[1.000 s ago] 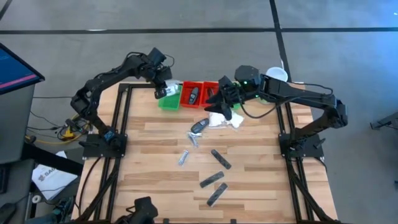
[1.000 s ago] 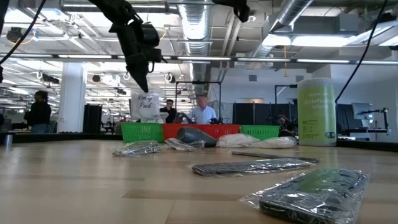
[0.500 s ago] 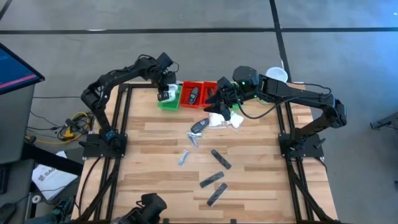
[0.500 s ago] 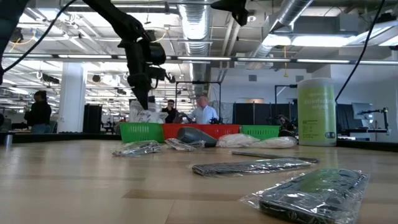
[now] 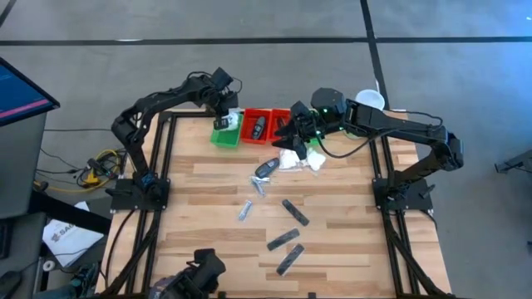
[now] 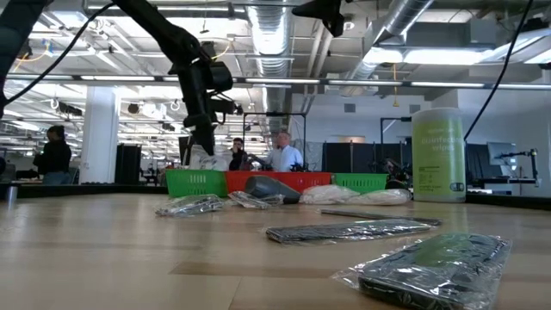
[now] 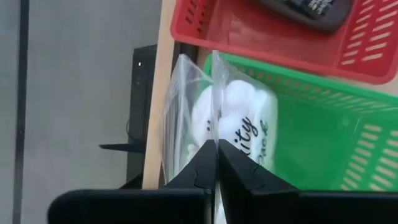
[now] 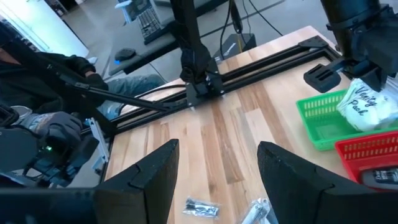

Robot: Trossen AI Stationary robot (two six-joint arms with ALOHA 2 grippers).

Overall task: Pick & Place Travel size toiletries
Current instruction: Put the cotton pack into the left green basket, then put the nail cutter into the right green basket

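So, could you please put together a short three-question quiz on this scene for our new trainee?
1. True or false: the left tool is shut on a white soft packet above the green tray.
2. Which arm's tool stands open? A) left B) right C) neither
3. Fill in: the dark item already placed lies in the ___ tray.

Key
1. True; the packet hangs from the closed fingers over the tray.
2. B; the right tool is open and holds nothing, above the white packets on the table.
3. Red; it rests in the red tray beside the green one.
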